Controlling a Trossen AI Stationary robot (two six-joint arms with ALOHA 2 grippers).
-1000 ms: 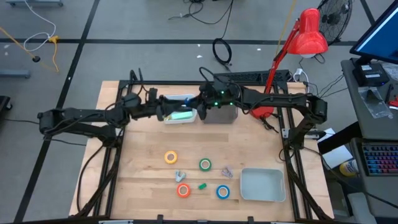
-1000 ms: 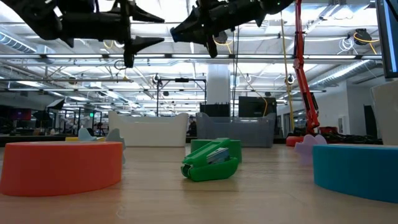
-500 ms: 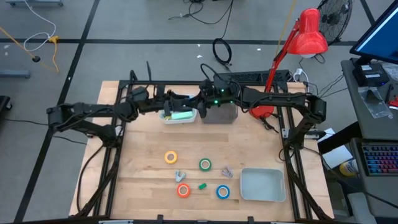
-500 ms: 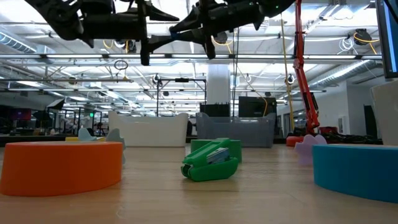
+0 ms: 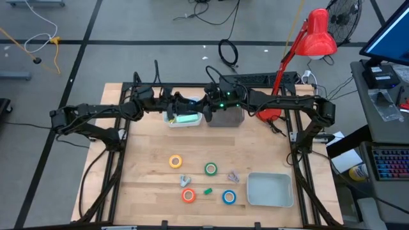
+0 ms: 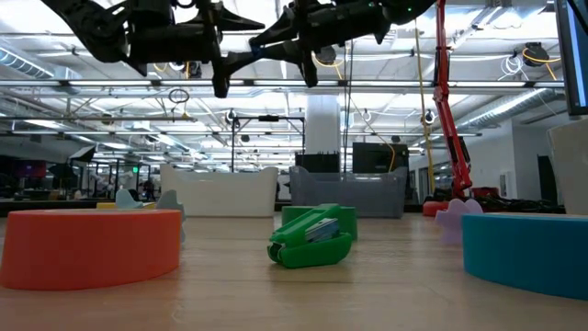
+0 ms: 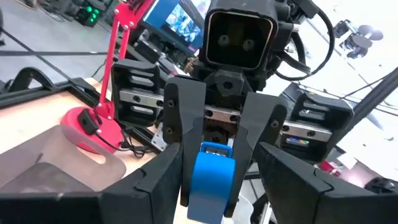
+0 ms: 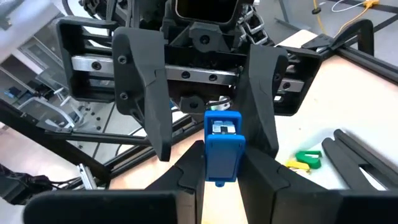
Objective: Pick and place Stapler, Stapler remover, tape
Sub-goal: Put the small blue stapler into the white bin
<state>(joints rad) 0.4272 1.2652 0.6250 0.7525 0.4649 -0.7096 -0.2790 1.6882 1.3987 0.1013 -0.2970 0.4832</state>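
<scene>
A blue stapler (image 8: 222,146) hangs high over the table's far middle, with my right gripper (image 8: 221,177) shut on it. My left gripper (image 7: 217,186) faces it head-on, open, one finger on either side of the stapler and of the right fingers, touching nothing that I can see. Yellow (image 5: 175,161), green (image 5: 211,168), orange (image 5: 188,195) and blue (image 5: 229,197) tape rolls lie flat on the near half of the table. A small green stapler (image 6: 312,239) lies among them, with a grey (image 5: 185,181) and a purple (image 5: 233,176) thing that may be stapler removers. My right gripper pinches the stapler's two long sides (image 8: 209,163) between its two fingers. The fingers lie about level and point toward the table's left. The stapler sticks out past the fingertips toward the left gripper, lifted clear of everything.
Under the grippers stand a white tray (image 5: 172,121) with green contents and a grey bin (image 5: 230,119). A pale grey tray (image 5: 269,190) sits at the near right. A red desk lamp (image 5: 307,45) rises at the far right edge.
My left gripper has moved toward the table's right, up to the right gripper, turning its wrist, until its open fingers flank the stapler. The right gripper has held the stapler in place.
</scene>
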